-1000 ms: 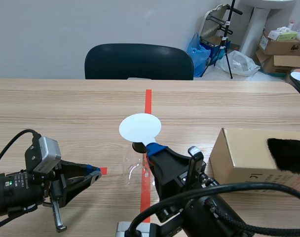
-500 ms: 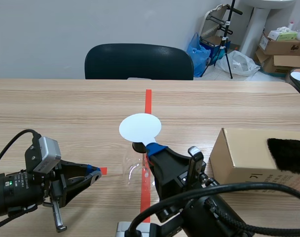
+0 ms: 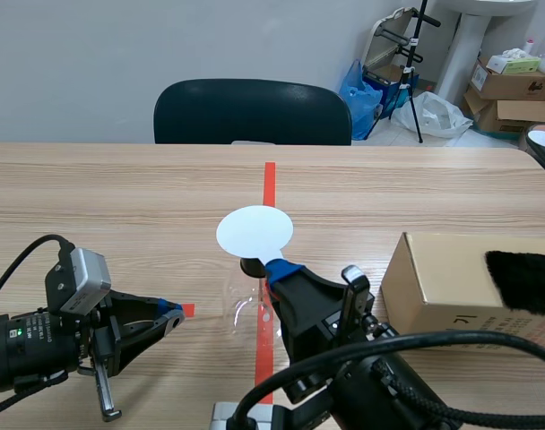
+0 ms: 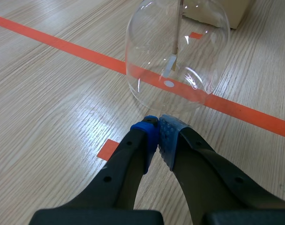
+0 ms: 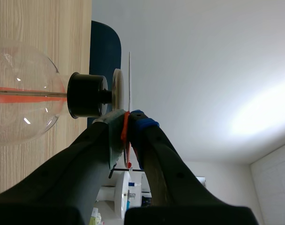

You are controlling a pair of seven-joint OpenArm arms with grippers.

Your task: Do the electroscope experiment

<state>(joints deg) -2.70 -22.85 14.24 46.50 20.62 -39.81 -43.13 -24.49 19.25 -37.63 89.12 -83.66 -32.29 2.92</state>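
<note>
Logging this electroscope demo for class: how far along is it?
Done: the right tool is shut on the handle of a thin white round paddle. In hand: that paddle is held near the round metal disc topping the clear glass flask; contact is unclear. Left: seeing the small pale leaf inside move, which I cannot judge here. The left tool, shut, rests beside the flask's base.

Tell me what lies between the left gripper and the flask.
Only table with a small orange-red tape mark on it. The left wrist view shows the left gripper, shut, just short of the flask, with nothing else in the gap.
</note>
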